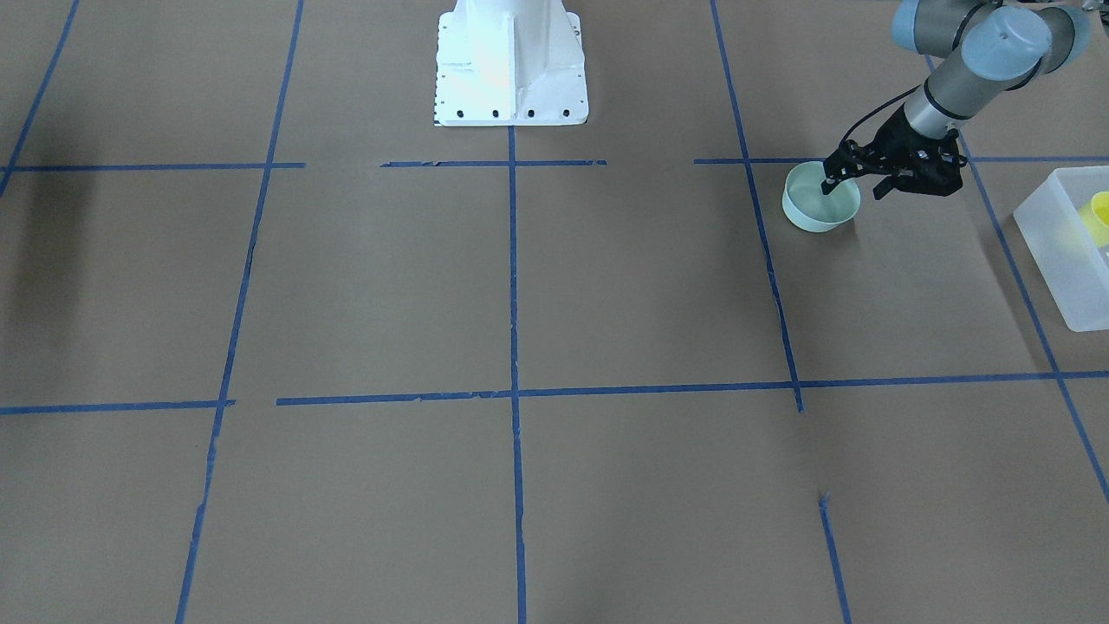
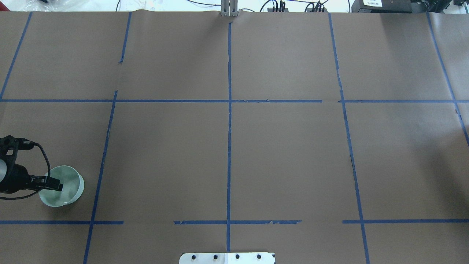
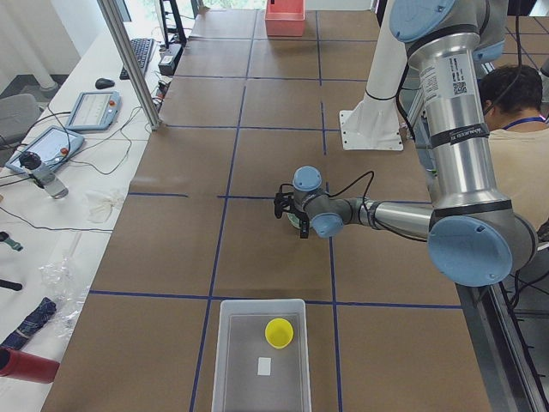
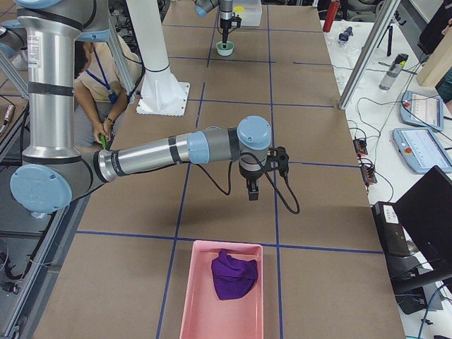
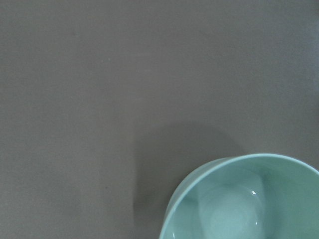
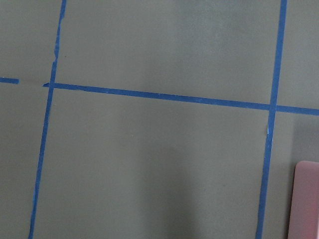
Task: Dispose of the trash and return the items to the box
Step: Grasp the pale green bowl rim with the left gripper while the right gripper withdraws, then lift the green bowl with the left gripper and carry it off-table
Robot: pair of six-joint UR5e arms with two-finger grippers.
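**Front-facing view.** The left hand hangs at the right-hand rim of a round pale mint-green plastic bowl. The bowl stands upright on the brown paper worktop, which is ruled with blue tape lines. One finger dips inside the bowl and the other sits outside its wall. The two are spread apart, so the hand is parted across the rim and has not closed on it. The rectangular frosted translucent white plastic bin lies near the bowl, at the edge of the view and apart from it. It holds a small yellow tapered plastic cup. The white metal robot base stands at the top.

**Overhead view.** The bowl sits at the left margin, just inside a blue-taped square, with one dark finger over its opening.

**Left-end view.** The cup rests open end up on the floor of the bin, beside a small white slip.

**Left wrist view.** The bowl's interior fills the lower right corner. No fingers show.

**Right-end view.** The right hand points down above bare worktop, well apart from the bowl. The hand is wide open. A crumpled purple cloth lies in a rectangular pink plastic tray near it.
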